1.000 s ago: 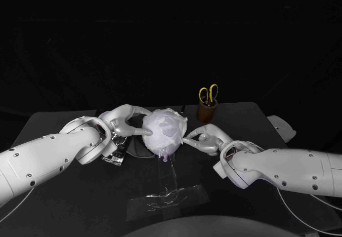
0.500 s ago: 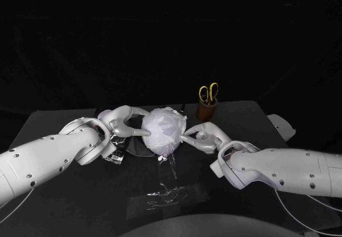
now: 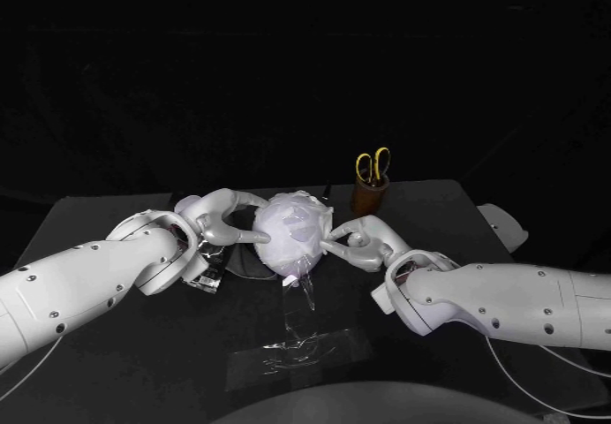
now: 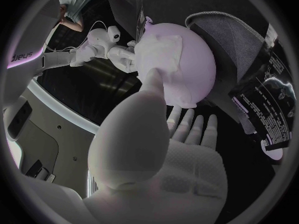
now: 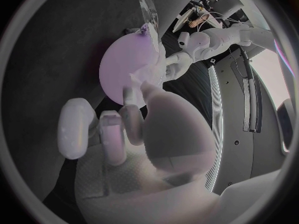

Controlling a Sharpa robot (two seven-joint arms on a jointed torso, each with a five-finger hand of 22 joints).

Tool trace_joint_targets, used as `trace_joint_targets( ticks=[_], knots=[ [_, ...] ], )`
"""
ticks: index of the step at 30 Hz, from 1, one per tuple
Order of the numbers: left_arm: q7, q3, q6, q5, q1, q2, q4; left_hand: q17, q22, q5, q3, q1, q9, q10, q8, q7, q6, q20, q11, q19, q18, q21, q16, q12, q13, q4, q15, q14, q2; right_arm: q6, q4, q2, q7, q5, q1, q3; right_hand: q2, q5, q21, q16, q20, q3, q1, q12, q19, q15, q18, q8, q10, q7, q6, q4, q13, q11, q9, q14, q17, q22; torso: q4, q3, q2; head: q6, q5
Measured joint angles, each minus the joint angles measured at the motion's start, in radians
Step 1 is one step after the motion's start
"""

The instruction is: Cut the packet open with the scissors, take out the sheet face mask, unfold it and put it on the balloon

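Observation:
A pale purple balloon (image 3: 288, 252) (image 4: 190, 64) (image 5: 121, 64) is held by clear tape (image 3: 303, 340) at the table's middle. The white sheet mask (image 3: 296, 219) (image 4: 159, 50) (image 5: 146, 75) is draped over its upper part. My left hand (image 3: 227, 221) (image 4: 146, 129) is at the balloon's left side, thumb pressing on the mask, the other fingers spread beside the balloon. My right hand (image 3: 360, 246) (image 5: 124, 119) is at the balloon's right side, pinching the mask's edge between thumb and a finger. The dark packet (image 3: 207, 269) (image 4: 264, 109) lies under my left wrist.
Yellow-handled scissors (image 3: 372, 165) stand in a brown holder (image 3: 368, 200) behind the balloon to the right. A white object (image 3: 503, 225) sits at the table's right edge. The clear tape runs toward the front edge.
My right hand has crept slightly toward the balloon along the mask's edge. The left hand and balloon have hardly moved.

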Motion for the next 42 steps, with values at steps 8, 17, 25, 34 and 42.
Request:
trace_joint_targets(
  ticks=[8,17,25,34,42],
  knots=[
    [0.0,0.0,0.0,0.0,0.0,0.003,0.0,0.0,0.0,0.0,0.0,0.0,0.0,-0.004,0.0,0.0,0.0,0.0,-0.004,0.0,0.012,0.0,0.0,0.0,0.0,0.0,0.0,0.0,0.0,-0.026,-0.014,0.012,-0.048,-0.051,0.0,0.001,0.006,0.0,0.006,0.0,-0.025,0.047,0.065,0.018,0.0,-0.025,0.0,0.05,-0.006,-0.042,0.067,-0.061,0.002,-0.031,0.023,0.0,-0.001,0.0,-0.001,0.0007,0.0,0.001,-0.001],
    [0.0,0.0,0.0,0.001,-0.001,0.003,0.0,0.0,0.0,0.0,0.0,0.0,0.0,-0.004,0.0,0.0,0.0,0.0,-0.003,0.0,0.012,0.0,0.0,0.0,0.0,0.0,0.0,0.0,0.0,-0.063,-0.018,0.018,-0.099,-0.104,0.0,0.002,0.001,-0.003,0.017,-0.001,-0.042,0.101,0.099,0.037,0.0,-0.045,0.0,0.087,-0.005,-0.054,0.079,-0.118,0.002,-0.044,0.051,-0.001,-0.001,0.0,-0.002,0.0015,0.0,-0.001,-0.006],
    [0.0,0.0,0.001,0.001,-0.001,0.003,0.0,0.0,0.0,0.0,0.0,0.0,-0.001,-0.003,0.0,0.0,0.0,0.0,-0.003,0.0,0.011,0.0,0.0,0.0,0.0,0.0,0.0,0.0,0.0,-0.084,-0.018,0.013,-0.126,-0.126,0.0,0.002,-0.003,-0.005,0.026,-0.003,-0.042,0.165,0.104,0.05,-0.001,-0.045,0.0,0.118,-0.002,-0.054,0.078,-0.136,0.001,-0.048,0.079,-0.001,-0.001,0.0,-0.0019,0.0012,0.0,-0.004,-0.01],
    [0.0,0.0,0.001,0.001,-0.001,0.003,-0.001,0.0,0.0,0.0,0.0,0.0,0.0,-0.003,0.0,0.0,0.0,0.0,-0.003,0.0,0.01,0.0,0.0,0.0,0.0,0.0,0.0,0.0,0.0,-0.086,-0.018,-0.011,-0.159,-0.144,0.0,0.002,-0.027,-0.006,0.041,0.0,-0.042,0.252,0.059,0.073,-0.001,-0.046,0.0,0.157,0.002,-0.055,0.069,-0.166,-0.002,-0.055,0.113,0.0,0.0,0.0,-0.0018,0.0003,0.0,-0.004,-0.012],
    [0.0,0.0,0.001,0.001,-0.001,0.004,-0.002,0.0,0.0,0.0,0.0,0.0,0.0,-0.003,0.0,0.0,0.0,-0.004,-0.003,0.004,0.009,0.004,0.0,0.0,0.0,0.0,0.0,0.0,0.0,-0.086,-0.015,-0.022,-0.114,-0.092,0.0,0.002,-0.074,-0.005,0.018,0.0,-0.038,0.187,-0.124,0.053,-0.004,-0.013,0.0,0.062,-0.002,0.004,-0.08,-0.071,0.0,-0.011,0.088,0.0,0.0,0.0,-0.0022,-0.0002,-0.001,0.001,-0.012]
  ],
)
